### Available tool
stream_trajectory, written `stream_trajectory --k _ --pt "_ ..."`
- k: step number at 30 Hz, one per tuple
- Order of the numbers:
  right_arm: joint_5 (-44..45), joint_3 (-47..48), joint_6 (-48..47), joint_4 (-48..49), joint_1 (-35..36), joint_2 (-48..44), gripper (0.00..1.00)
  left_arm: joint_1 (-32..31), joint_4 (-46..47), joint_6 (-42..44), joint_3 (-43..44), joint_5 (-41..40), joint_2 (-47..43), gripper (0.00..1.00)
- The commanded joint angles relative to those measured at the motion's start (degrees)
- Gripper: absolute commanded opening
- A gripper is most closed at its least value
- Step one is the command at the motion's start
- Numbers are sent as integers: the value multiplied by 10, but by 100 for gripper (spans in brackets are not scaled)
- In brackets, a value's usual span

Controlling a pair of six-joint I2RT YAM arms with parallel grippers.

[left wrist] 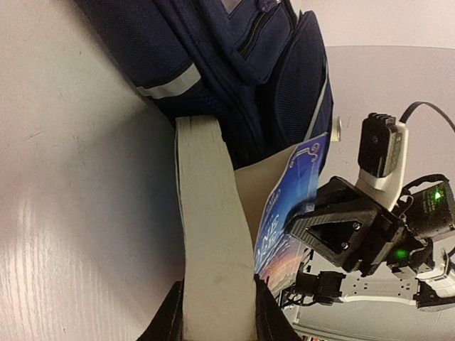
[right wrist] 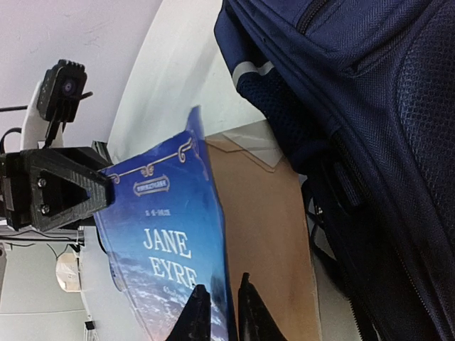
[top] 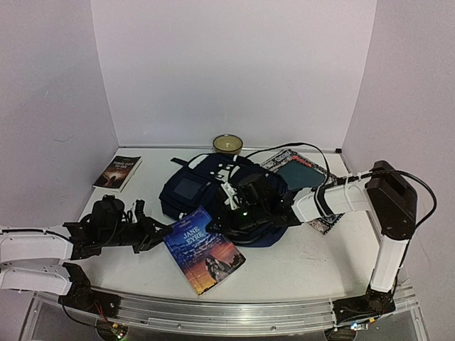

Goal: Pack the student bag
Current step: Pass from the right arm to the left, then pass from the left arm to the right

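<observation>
packing | student bag (top: pixel 206 181) lies flat, just behind the Jane Eyre book (top: pixel 205 250) | left gripper (left wrist: pixel 217 320) clamped on its pages, right gripper (right wrist: pixel 222 312) pinching its cover | we should close it before feeding it in

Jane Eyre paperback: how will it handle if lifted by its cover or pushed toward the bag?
The paperback's cover probably flops: pinched alone by the right gripper, it stands open from the pages. The page block looks thick, so likely stiff and weighty in the left gripper. Pushed, it should slide, not roll.
</observation>
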Motion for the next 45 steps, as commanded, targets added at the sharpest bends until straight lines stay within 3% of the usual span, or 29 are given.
stream_trajectory --k 1,10,14,22,32,38,45 --pt "-3 4 -3 20 0 -39 23 -1 88 -19 10 16 -36 3" --pt "8 -14 -3 19 -4 -119 79 -1 87 -41 37 -11 -139 0" --pt "20 -30 0 19 -14 -169 96 -1 87 -39 63 -21 -149 0" --pt "44 -86 28 19 -40 -267 98 0 87 -3 148 -60 -124 0" --pt "89 -167 101 28 -59 -383 98 0 89 47 281 -141 -26 0" --pt "68 -204 159 122 -59 -385 98 0 119 39 315 -175 30 0" --pt "19 -215 225 236 -59 -323 98 0 189 20 325 -174 67 0"
